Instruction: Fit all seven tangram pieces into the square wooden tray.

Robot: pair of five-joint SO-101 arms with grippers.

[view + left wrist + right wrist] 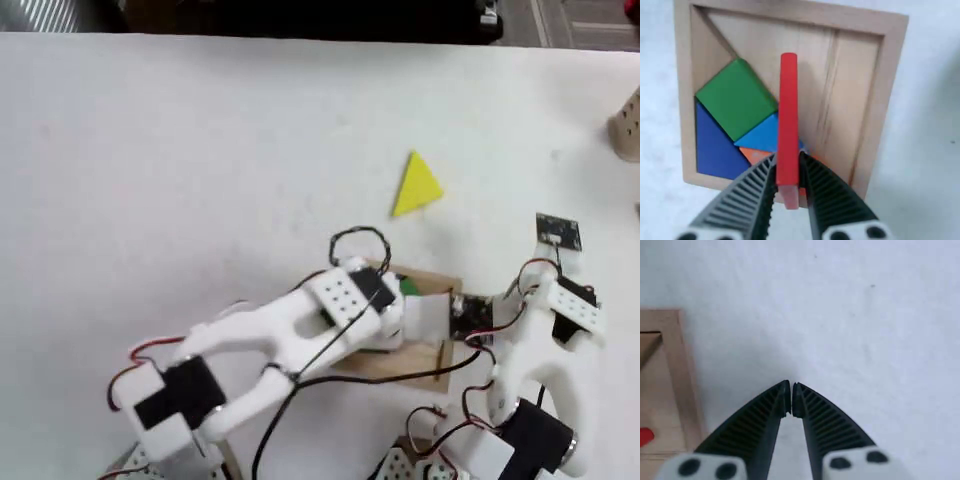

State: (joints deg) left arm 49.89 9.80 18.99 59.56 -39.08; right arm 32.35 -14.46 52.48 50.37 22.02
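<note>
The square wooden tray (895, 75) holds a green square (735, 97), a dark blue triangle (712, 147), a light blue triangle (762, 135) and an orange piece (755, 155) in one corner. My left gripper (787, 160) is shut on a red piece (788, 115), held on edge over the tray's middle. In the high view the left arm covers most of the tray (440, 285). A yellow triangle (415, 185) lies on the table beyond it. My right gripper (791, 390) is shut and holds nothing, low over the table just beside the tray's rim (682, 370).
A small dark circuit board (558, 232) sits right of the tray, mounted on the right arm. A tan perforated object (628, 125) stands at the right edge. Loose cables run over both arms. White table stretches wide to the left and the back.
</note>
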